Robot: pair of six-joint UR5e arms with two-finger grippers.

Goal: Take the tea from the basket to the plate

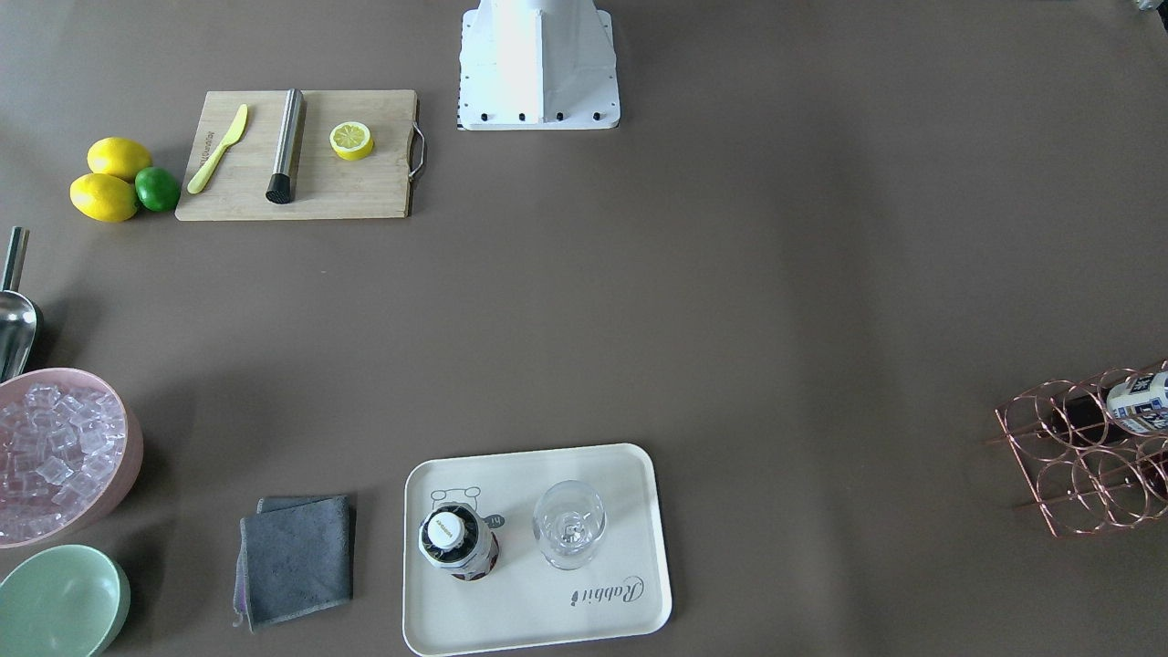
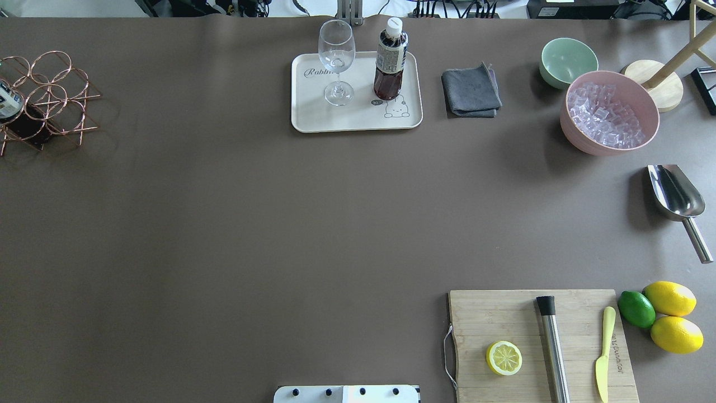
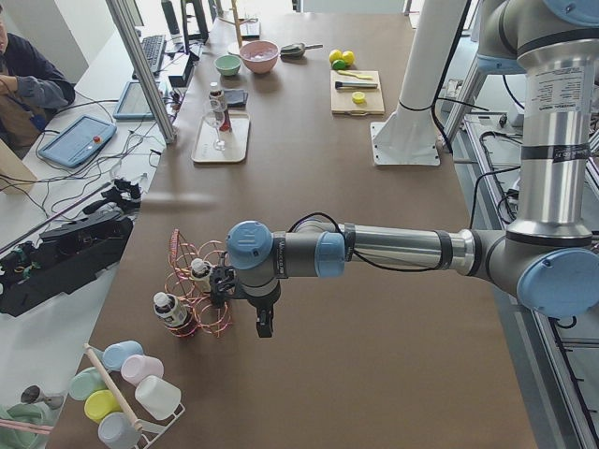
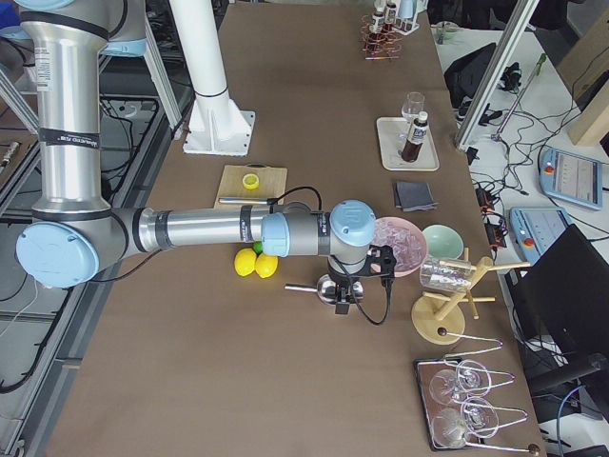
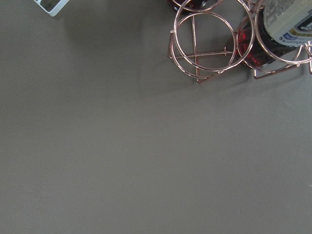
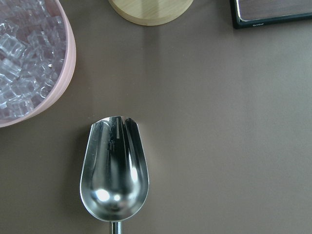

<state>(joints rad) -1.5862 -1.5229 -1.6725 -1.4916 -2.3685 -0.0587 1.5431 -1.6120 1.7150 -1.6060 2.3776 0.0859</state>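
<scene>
One tea bottle (image 2: 390, 61) stands upright on the cream plate (image 2: 313, 117), next to a wine glass (image 2: 337, 61); it also shows in the front view (image 1: 458, 545). The copper wire basket (image 2: 47, 95) stands at the table's far left edge and holds other tea bottles (image 3: 171, 309). In the left wrist view, basket rings (image 5: 204, 44) and one bottle (image 5: 287, 24) fill the top right corner. My left gripper (image 3: 265, 327) hangs beside the basket; I cannot tell if it is open or shut. My right gripper (image 4: 343, 307) hovers over a metal scoop (image 6: 114, 168); I cannot tell its state either.
A pink bowl of ice (image 2: 609, 117), a green bowl (image 2: 568, 60) and a grey cloth (image 2: 471, 90) lie right of the plate. A cutting board (image 2: 540, 344) holds a lemon half, a muddler and a knife. Lemons and a lime (image 2: 635, 309) lie beside it.
</scene>
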